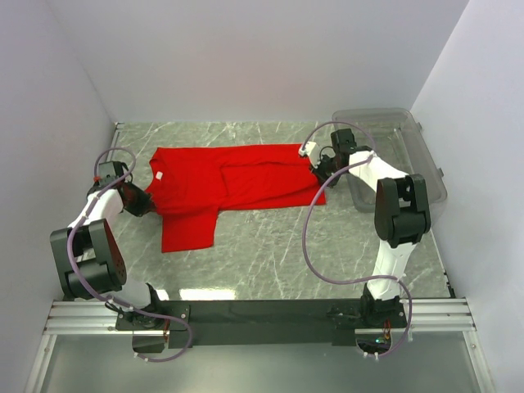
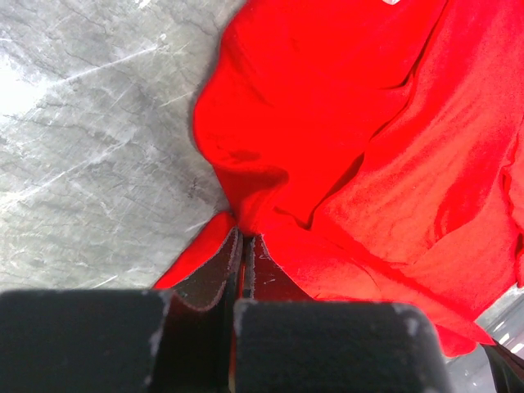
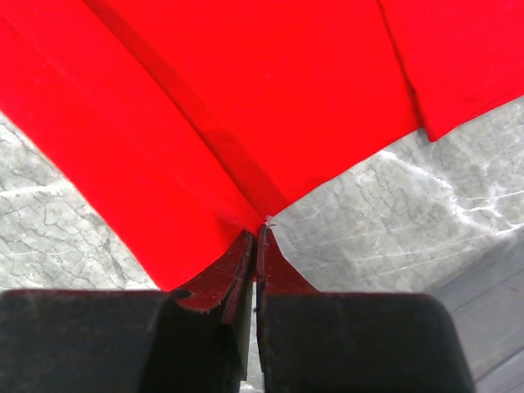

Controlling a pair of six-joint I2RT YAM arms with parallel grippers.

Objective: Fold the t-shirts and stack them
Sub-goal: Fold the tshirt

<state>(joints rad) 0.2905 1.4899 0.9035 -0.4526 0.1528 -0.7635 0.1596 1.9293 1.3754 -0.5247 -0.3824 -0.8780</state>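
The red t-shirt (image 1: 233, 184) lies across the back half of the marble table, partly folded, with a sleeve hanging toward the front left and a small white neck label (image 1: 160, 174) near its left end. My left gripper (image 1: 141, 199) is shut on the shirt's left edge; in the left wrist view the t-shirt (image 2: 368, 164) bunches at the left gripper (image 2: 243, 237). My right gripper (image 1: 318, 172) is shut on the shirt's right edge; in the right wrist view the t-shirt (image 3: 246, 98) meets the right gripper (image 3: 259, 233) at a corner.
A clear plastic bin (image 1: 393, 155) stands at the back right, just right of the right gripper. White walls close in the table on the left, back and right. A black rail (image 1: 262, 311) runs along the front edge.
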